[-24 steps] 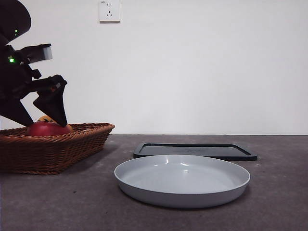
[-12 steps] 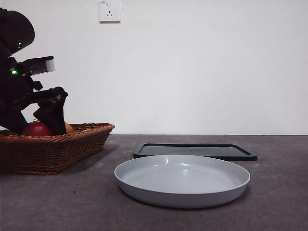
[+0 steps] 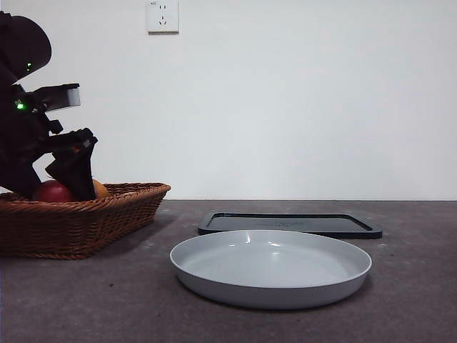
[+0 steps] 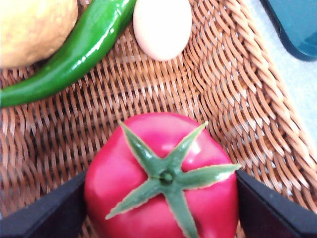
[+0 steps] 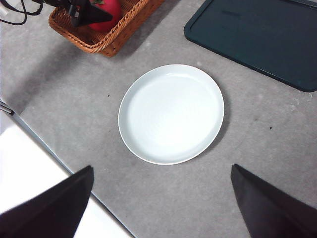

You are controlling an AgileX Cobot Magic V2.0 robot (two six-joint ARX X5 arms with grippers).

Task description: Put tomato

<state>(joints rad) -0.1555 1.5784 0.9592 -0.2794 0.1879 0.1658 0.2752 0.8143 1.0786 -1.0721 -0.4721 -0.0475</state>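
Left gripper point(image 4: 161, 198) lowered into basket point(image 3: 78, 221), jaws apparently clamping tomato point(image 4: 161, 173), right gripper point(image 5: 161, 208) spread.

Glossy red tomato point(image 4: 161, 191), green star-shaped calyx up, upright in wicker basket point(image 4: 237, 99)

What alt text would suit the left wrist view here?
The left gripper straddles a glossy red tomato with a green star-shaped calyx, one black jaw at each side, inside a wicker basket. Beyond lie a green chili pepper, a pale egg and a yellowish fruit.
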